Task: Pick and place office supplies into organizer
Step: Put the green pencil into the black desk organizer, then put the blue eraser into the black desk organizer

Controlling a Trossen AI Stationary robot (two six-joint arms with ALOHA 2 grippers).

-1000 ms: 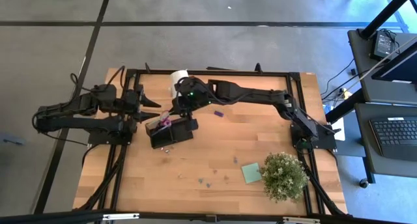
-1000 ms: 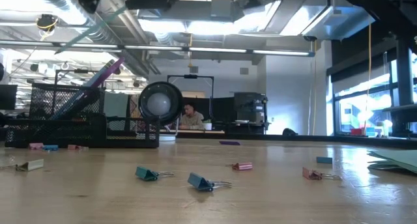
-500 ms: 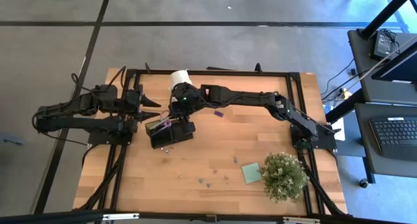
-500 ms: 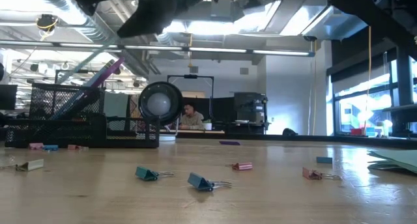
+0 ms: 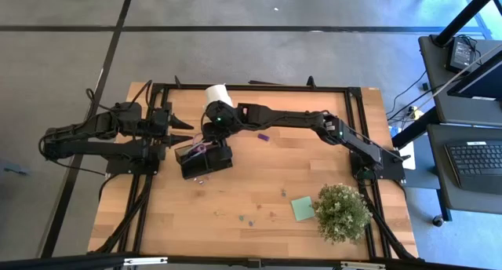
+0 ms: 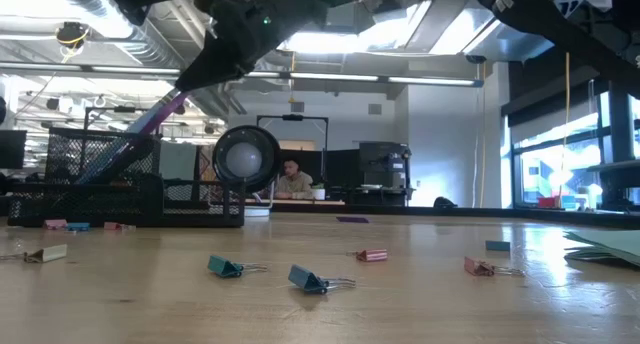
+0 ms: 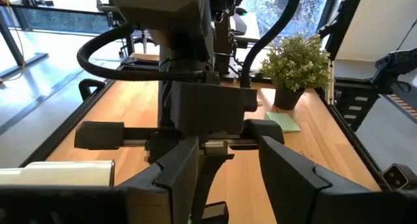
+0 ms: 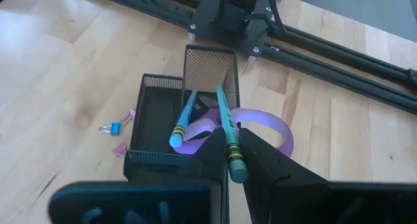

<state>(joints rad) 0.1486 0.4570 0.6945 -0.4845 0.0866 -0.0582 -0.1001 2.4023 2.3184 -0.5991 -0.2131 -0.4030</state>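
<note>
From above, you have the right gripper point(image 5: 210, 133) reaching across the table to hover over the black organizer point(image 5: 205, 161), which sits left of the table's middle. The white roll point(image 5: 216, 95) stands just beyond it at the far edge. The left gripper point(image 5: 185, 131) waits just left of the organizer, its fingers spread. One sticky-note pad point(image 5: 302, 208) lies near the front right, touching the potted plant point(image 5: 342, 212); a small purple piece point(image 5: 263, 134) lies under the right arm.

At table height you can count six binder clips on open wood: three teal point(image 6: 309, 280), two pink point(image 6: 371, 255) and one pale at the left. The mesh organizer point(image 6: 100, 179) stands far left with the purple scissors handle point(image 6: 165, 109) sticking up.

Your left wrist camera looks straight into the right arm's body, which blocks most of the table; the plant point(image 7: 294, 61) shows behind it.

Your right wrist camera shows the fingers closed on one teal pencil point(image 8: 226, 131), its far end over the organizer point(image 8: 159, 126). A second, lighter blue pencil point(image 8: 183, 122) and the purple scissors point(image 8: 264, 124) already lie inside, and one blue clip point(image 8: 111, 127) lies beside it
</note>
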